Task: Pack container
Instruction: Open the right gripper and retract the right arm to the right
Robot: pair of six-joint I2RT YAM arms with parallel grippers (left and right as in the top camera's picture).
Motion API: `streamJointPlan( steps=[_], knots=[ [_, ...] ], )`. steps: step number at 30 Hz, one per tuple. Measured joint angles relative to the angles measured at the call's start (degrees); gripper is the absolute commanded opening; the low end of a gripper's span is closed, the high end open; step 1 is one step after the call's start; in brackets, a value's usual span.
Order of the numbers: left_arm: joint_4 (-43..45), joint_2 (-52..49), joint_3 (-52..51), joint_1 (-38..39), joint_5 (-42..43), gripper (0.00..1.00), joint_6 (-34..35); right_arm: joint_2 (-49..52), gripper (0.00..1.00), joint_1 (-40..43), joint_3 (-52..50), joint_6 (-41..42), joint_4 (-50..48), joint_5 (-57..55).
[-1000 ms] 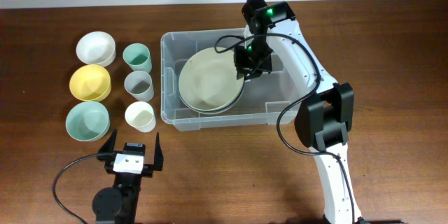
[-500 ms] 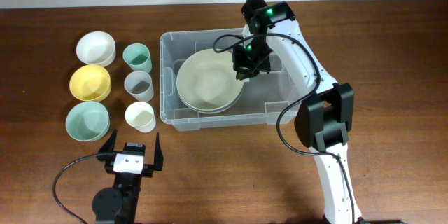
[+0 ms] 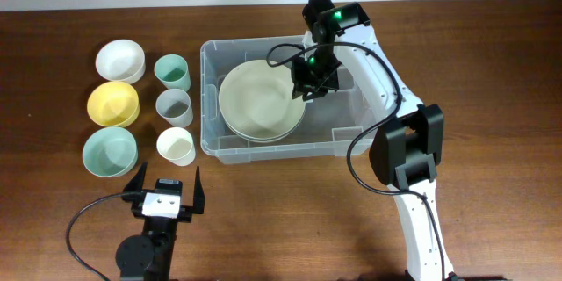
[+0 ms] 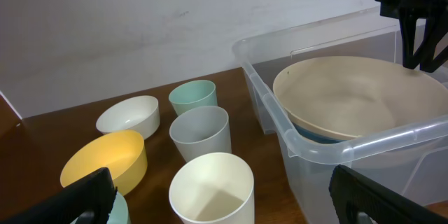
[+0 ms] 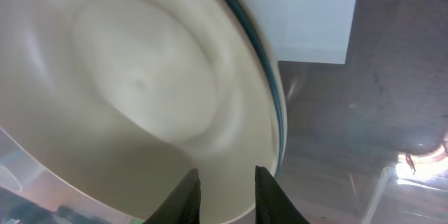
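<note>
The container (image 3: pixel 209 97) sits on the table (image 3: pixel 492 53) with plates (image 3: pixel 262 98) stacked inside. An early stage, I judge: three bowls (image 3: pixel 113 103) and three cups (image 3: pixel 174 105) wait outside, left of it. Right claw (image 3: pixel 309 83) hovers narrowly parted over the plates — left claw (image 3: pixel 169 180) gapes empty.

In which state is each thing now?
Large clear plastic container: uncovered, holding plates.
Cream round plate: in container, atop blue plate.
White bowl: upright, empty.
Yellow bowl: upright, empty.
Mint bowl: upright, empty.
Teal cup: upright, empty.
Grey cup: upright, empty.
Cream cup: upright, empty.
Left gripper: open, empty.
Right gripper: slightly open at plate rim.
</note>
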State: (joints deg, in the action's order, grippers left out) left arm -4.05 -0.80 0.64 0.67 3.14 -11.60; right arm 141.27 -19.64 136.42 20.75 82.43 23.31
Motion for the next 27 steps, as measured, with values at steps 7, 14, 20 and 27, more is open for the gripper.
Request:
streamJointPlan(
  steps=[7,14,20,27],
  knots=[
    [0.0,0.0,0.0,0.0,-0.02,1.0,0.0,0.0,0.21,0.0,0.0,-0.04,0.02,-0.76],
    [0.0,0.0,0.0,0.0,0.0,1.0,0.0,0.0,0.58,1.31,5.9,-1.92,4.11,-0.94],
    [0.0,0.0,0.0,0.0,0.0,1.0,0.0,-0.04,0.99,6.64,23.43,-5.09,13.7,-0.92],
    [0.0,0.0,0.0,0.0,0.0,1.0,0.0,-5.35,0.99,15.96,32.81,-5.99,14.56,-1.7]
  ],
)
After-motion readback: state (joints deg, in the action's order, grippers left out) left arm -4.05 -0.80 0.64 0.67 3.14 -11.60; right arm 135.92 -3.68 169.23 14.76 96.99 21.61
